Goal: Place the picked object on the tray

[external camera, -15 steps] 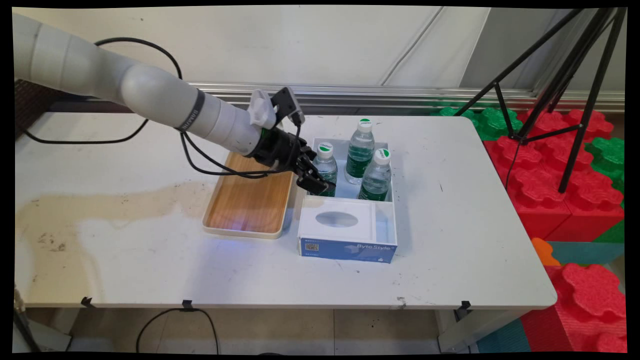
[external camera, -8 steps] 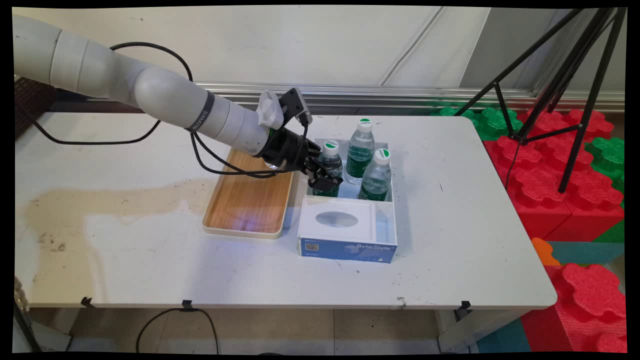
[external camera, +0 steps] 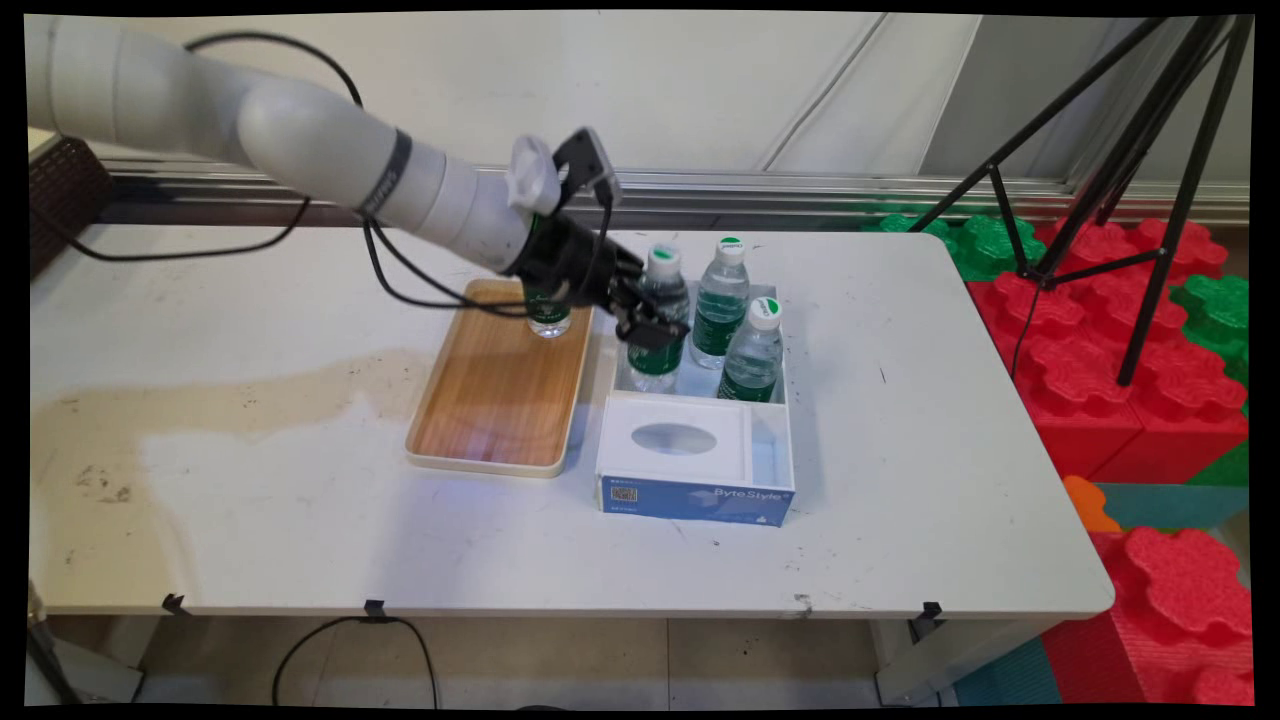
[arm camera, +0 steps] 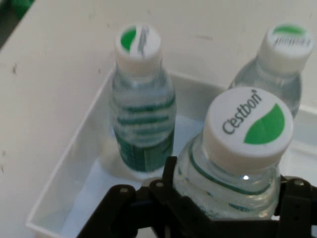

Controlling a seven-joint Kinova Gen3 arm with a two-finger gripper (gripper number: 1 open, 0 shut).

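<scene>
The gripper [external camera: 655,325] is clamped around the body of a water bottle [external camera: 659,318], its black fingers [arm camera: 171,191] pressed against the clear plastic on either side just under the shoulder. In the hand view [arm camera: 225,210] the held bottle's white cap with the green leaf mark and the word Cestbon sits right in front of the camera [arm camera: 247,148].

The white bin [external camera: 790,440] serves as the landmark. The held bottle hangs above the bin's far left corner, its base raised off the bin floor and its cap standing higher than those of its neighbours. Two more water bottles stand upright inside the far half of the bin: one [external camera: 720,300] at the far wall and another [external camera: 752,352] nearer the right wall, both capped in white and green with green labels. In the hand view they appear as one bottle [arm camera: 142,99] standing on the bin floor and a second [arm camera: 277,69] at the upper right.

A white tissue box [external camera: 675,445] with an oval opening fills the near half of the bin, and the bin's near face is blue with white lettering.

Just left of the bin lies a wooden tray [external camera: 490,400] with a pale rim. Another bottle [external camera: 548,318] stands at the tray's far end, mostly hidden behind the arm's wrist.

All of it rests on the white table [external camera: 300,520], which is stained brown well to the left of the bin.
</scene>
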